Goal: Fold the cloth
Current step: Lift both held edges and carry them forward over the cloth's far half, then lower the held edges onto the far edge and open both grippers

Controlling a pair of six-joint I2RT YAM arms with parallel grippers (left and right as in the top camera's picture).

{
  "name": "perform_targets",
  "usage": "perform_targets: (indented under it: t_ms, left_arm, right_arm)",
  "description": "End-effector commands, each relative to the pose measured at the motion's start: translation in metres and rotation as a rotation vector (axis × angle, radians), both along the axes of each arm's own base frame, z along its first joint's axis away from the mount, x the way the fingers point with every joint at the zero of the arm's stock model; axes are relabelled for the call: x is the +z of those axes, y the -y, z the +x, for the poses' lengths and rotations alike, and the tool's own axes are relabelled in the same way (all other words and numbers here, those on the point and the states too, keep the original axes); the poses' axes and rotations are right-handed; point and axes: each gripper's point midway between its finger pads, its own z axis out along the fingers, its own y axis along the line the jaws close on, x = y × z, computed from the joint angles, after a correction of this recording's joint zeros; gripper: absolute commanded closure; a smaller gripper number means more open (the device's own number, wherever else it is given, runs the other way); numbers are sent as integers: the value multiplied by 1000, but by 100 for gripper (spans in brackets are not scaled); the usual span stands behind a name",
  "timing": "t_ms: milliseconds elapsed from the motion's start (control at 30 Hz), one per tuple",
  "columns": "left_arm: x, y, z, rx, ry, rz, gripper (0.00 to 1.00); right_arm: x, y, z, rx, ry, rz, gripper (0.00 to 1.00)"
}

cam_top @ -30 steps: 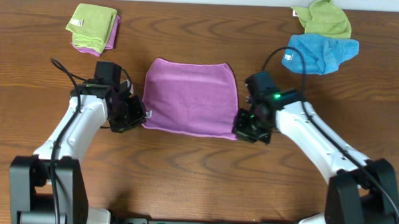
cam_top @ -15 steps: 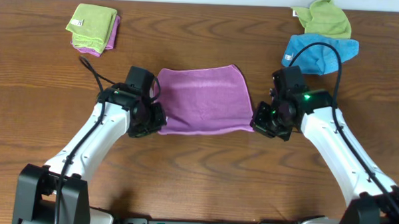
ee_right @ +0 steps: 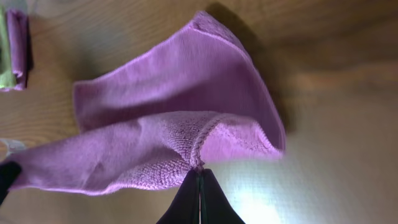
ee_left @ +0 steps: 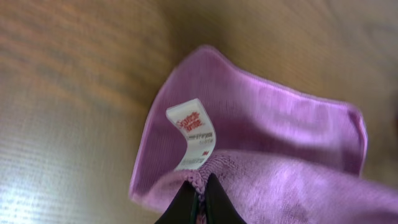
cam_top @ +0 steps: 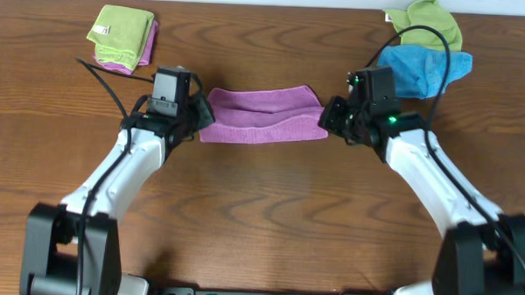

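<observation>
overhead, the cloth [cam_top: 262,115] lies just above the middle of the frame on the wooden table [cam_top: 269,218], drawn into a narrow lilac band that runs left to right, its near edge lifted over towards its far edge; the left gripper [cam_top: 200,119] meets the band's left end and the right gripper [cam_top: 326,122] its right end, both arms reaching up from the bottom corners of the frame; in the left wrist view the dark fingertips sit at the bottom centre, pinched tight on a lilac corner, with a small white tag [ee_left: 194,134] bearing red print standing up right above them, and a lower layer of the cloth lying flat on the wood beyond; in the right wrist view the fingers are closed to a thin line at the bottom centre, clamped on a stitched corner, the cloth sagging away to the left with another layer spread behind it; a folded green cloth [cam_top: 120,26] rests on a purple one in the upper left of the overhead frame; a light green cloth [cam_top: 431,24] and a blue cloth [cam_top: 423,70] lie crumpled in the upper right, the blue one just behind the right arm.
</observation>
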Motion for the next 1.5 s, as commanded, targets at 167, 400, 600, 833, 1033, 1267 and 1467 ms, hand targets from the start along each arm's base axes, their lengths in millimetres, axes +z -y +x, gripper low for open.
perform_targets:
  t_ms: [167,400,600,833,1033,1267,1467]
  left_arm:
    - [-16,0,57,26,62,-114,94]
    - [-10,10,109,-16,93,-130,94]
    - [-23,-4,92,-3,-8,-60,94]
    - [-40,-21,62,-14,-142,10,94]
    - [-41,-20,59,-19,-154,8,94]
    - [2,5,104,-110,79,-95,94]
    - [39,4,144,-90,315,-73,94]
  right_arm:
    - [-10,-14,72,13,58,-9,98]
    - [1,-16,111,-13,118,-27,98]
    - [-11,-11,97,5,52,-68,98]
    - [-34,-2,60,16,-123,-113,98]
    - [-38,5,56,3,-145,-150,98]
    - [-22,-6,82,2,-25,-96,98]
    - [0,10,122,-115,159,-158,98]
